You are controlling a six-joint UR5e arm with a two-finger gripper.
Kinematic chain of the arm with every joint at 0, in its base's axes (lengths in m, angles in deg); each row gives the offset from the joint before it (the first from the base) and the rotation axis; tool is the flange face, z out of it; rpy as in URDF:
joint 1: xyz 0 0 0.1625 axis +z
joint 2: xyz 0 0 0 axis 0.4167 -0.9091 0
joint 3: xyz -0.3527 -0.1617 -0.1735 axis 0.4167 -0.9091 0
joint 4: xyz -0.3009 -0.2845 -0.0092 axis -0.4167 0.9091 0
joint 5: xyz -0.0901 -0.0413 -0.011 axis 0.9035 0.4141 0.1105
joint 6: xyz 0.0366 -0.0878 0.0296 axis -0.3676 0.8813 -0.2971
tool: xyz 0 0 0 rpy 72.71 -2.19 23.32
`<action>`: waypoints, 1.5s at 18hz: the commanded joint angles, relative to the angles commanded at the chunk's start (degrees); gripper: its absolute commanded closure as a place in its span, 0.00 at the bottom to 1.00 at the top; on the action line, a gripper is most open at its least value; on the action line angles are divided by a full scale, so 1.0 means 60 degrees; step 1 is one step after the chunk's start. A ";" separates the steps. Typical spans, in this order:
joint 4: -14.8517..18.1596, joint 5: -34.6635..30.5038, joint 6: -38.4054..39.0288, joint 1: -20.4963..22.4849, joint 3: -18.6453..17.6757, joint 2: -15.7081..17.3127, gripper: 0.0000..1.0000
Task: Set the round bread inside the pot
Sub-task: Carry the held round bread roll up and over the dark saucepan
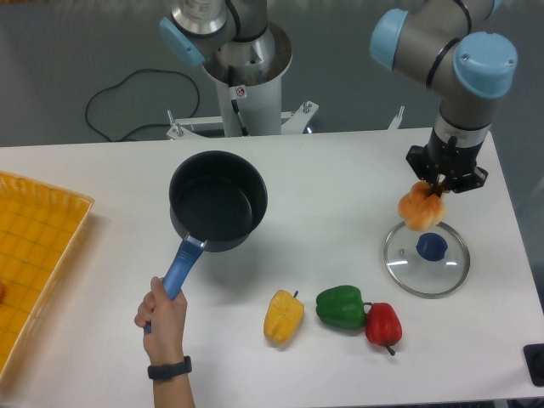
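Round bread (pixel 420 209) hangs clenched in the pincer (pixel 435 190) above a glass lid (pixel 426 258) on the white worktop (pixel 340 170); grey wall behind.

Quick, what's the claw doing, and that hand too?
Claw: closed on the round bread.
Hand: holding the pot handle.

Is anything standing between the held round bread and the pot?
Nothing visible. The gripper holds the round bread above the glass lid; bare table lies between it and the open pot, whose handle a hand grips.
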 joint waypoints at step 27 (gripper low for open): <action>-0.0059 0.0835 0.3177 -0.2825 -0.1641 0.2754 1.00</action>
